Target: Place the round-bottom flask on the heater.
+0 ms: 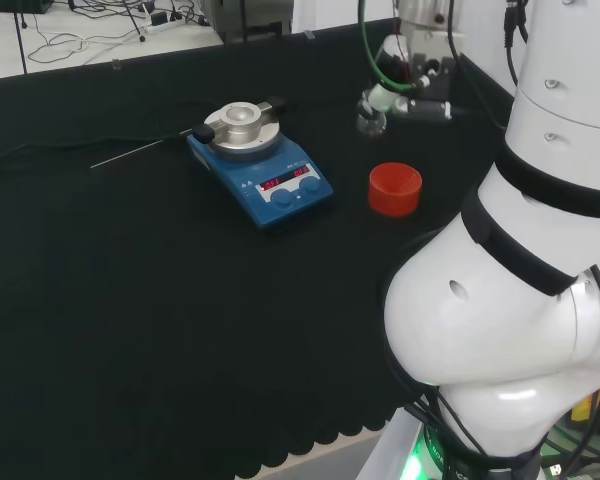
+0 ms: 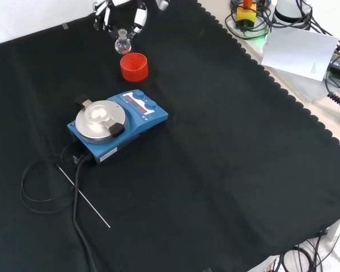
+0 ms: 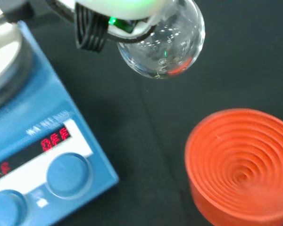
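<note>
I had my hand point(image 2: 120, 12) curled round the neck of the round-bottom flask point(image 2: 122, 43) at the front view's top, lifted clear of the red ribbed stand point(image 2: 134, 66), so it could swing down-left to the heater point(image 2: 117, 123).

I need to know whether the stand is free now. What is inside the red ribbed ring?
Nothing sits in the red ribbed ring: the wrist view shows its bare concentric ribs down to the centre. The round-bottom flask is held above the cloth by the hand, beside the ring.
</note>
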Available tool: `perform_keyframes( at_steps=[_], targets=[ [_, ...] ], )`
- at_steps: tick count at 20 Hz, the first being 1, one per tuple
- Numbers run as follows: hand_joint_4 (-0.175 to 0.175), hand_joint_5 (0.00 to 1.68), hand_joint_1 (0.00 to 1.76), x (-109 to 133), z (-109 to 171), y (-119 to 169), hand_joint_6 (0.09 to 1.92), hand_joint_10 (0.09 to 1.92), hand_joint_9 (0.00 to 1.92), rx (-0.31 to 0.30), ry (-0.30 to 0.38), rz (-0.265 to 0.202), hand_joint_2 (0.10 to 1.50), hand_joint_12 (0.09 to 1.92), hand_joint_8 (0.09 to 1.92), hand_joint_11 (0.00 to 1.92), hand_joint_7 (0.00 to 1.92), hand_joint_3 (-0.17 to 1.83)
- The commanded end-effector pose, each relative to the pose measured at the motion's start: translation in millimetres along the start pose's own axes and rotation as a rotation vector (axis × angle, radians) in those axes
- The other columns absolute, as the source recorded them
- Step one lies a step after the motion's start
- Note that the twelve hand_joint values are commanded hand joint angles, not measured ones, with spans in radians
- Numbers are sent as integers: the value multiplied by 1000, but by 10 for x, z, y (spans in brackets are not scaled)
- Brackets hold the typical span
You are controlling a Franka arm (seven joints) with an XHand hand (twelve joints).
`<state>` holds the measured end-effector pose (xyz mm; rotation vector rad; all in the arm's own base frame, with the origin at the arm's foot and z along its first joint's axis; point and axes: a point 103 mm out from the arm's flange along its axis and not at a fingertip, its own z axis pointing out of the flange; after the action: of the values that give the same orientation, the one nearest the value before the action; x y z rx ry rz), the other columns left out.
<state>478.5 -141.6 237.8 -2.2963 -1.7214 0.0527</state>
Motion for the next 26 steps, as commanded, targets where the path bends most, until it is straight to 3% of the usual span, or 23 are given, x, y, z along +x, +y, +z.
perform_keyframes(
  at_steps=[1,10,16,26],
  targets=[
    [90,1100,1096,489,-255,104,1006,601,632,-1,-30,-74,707,1386,673,185,363,728],
    [95,1100,1095,1109,-410,403,1008,600,630,0,-56,-166,705,1388,671,183,357,731],
    [95,1101,1095,1507,-348,601,1008,600,629,11,-64,-227,703,1389,669,182,350,734],
    [92,1104,1098,1847,-168,865,1006,599,627,57,-75,-276,697,1392,661,182,321,743]
  ],
)
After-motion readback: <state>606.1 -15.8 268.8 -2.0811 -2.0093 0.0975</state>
